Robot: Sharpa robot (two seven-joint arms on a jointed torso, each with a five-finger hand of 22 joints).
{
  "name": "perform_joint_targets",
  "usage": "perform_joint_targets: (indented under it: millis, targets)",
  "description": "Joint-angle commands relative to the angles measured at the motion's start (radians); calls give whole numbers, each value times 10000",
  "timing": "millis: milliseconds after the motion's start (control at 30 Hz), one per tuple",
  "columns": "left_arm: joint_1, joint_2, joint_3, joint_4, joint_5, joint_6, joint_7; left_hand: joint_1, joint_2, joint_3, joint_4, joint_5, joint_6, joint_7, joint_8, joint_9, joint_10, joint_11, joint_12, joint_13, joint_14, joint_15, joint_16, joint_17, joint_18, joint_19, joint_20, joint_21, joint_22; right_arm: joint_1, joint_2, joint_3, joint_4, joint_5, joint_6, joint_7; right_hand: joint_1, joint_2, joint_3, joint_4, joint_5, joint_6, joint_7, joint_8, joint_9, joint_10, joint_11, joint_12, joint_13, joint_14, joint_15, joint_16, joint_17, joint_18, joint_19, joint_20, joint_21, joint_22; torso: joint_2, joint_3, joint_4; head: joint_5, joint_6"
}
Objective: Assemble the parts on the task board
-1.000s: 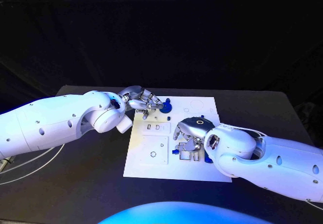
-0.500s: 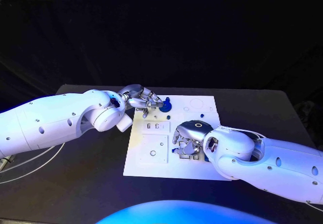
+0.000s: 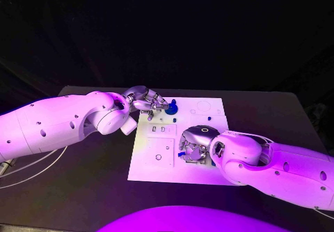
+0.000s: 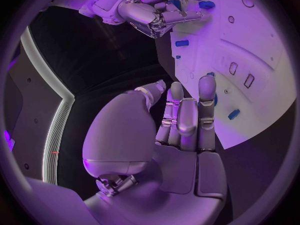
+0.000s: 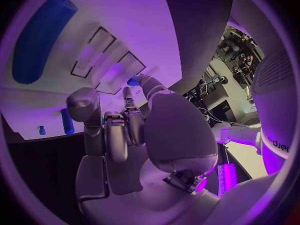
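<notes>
nearest the robot, the right silver many-fingered hand (image 3: 195,143) lies low over the near right part of the flat white rectangular task board (image 3: 157,171), its fingers curled down around small blue plastic parts (image 3: 183,154) beside rectangular slots; whether it actually grips one i cannot tell. in the right wrist view its fingers (image 5: 119,130) lie close together just above the board, with a long blue cylindrical piece (image 5: 39,37) lying farther along the plate. farther off, at the board's far left corner, the left silver many-fingered hand (image 3: 144,104) has its fingers bunched beside a round dark blue knob-like part (image 3: 171,108) standing in the board; touching or merely next to it i cannot tell. the black table (image 3: 83,188) lies under everything.
</notes>
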Motion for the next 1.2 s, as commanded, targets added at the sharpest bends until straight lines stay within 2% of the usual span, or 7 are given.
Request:
perform_joint_targets:
  millis: [33,300,667,767,833,1033,1200]
  targets:
    - [3,29,6,14,67,82,104,83,-21,-12,-68,0,45,48,-30,-15,23,8,28,-8,95,-2,42,13,62,90,-13,55,10,-20,27,-10,-41,-38,420,90,58,46,99,-35,18,38,-38,67,17,218,-29,55,1232,1045,32,61,2633,-178,-63,-12,46,41,-4,-2,-5,7,-31]
    - [6,26,7,30,66,94,94,88,-21,-11,-75,0,41,49,-32,-22,16,9,27,-15,91,-2,31,0,63,95,-14,53,4,-32,66,-17,-114,-165,430,52,168,103,181,-109,77,169,-82,125,55,210,-64,58,1246,1045,8,61,2633,-174,-107,-23,89,109,-5,0,-8,13,-58]
    - [8,22,7,37,62,140,63,91,-21,-11,-79,0,35,51,-35,-27,9,10,26,-20,89,-2,25,-7,66,90,-14,42,-14,-33,113,-18,-273,-324,477,-61,763,430,766,-562,-241,705,-293,384,240,250,-243,124,1319,1045,-134,61,2633,-193,-144,-123,351,427,-17,-8,-9,-1,-41]
    - [8,22,7,38,62,145,60,91,-21,-11,-79,0,35,51,-35,-27,9,10,26,-20,89,-2,25,-7,66,90,-14,42,-14,-33,132,-18,-283,-369,376,-62,991,595,1053,-809,-678,933,-384,522,359,280,-330,146,1342,1045,-209,61,2633,-203,-154,-192,456,555,-17,-4,-10,-8,-39]
    - [9,18,7,40,62,147,56,91,-21,-11,-79,0,35,51,-35,-27,9,10,26,-20,89,-2,25,-7,66,90,-14,42,-14,-33,140,-18,-289,-389,279,-42,1034,654,1159,-910,-811,1022,-425,595,427,297,-360,156,1354,1045,-234,61,2633,-213,-156,-216,513,625,-15,-3,-11,-7,-32]
    - [9,13,7,24,62,146,52,90,-20,-11,-79,0,30,54,-38,-32,1,13,23,-25,84,-1,15,-18,68,86,-15,34,-29,-34,144,-18,-286,-379,-224,106,965,684,1233,-990,-887,1093,-474,684,527,329,-396,179,1375,1045,-264,61,2633,-225,-158,-244,591,722,-20,-6,1,-4,-12]
    - [9,3,7,3,62,156,46,90,-20,-11,-79,0,30,54,-38,-32,1,13,23,-25,84,-1,15,-18,68,86,-15,34,-29,-34,65,-18,-257,-132,-1336,362,770,657,1240,-971,-872,1092,-518,731,606,342,-427,172,1376,1045,-287,61,2633,-229,-169,-263,629,781,-14,-2,-1,-2,14]
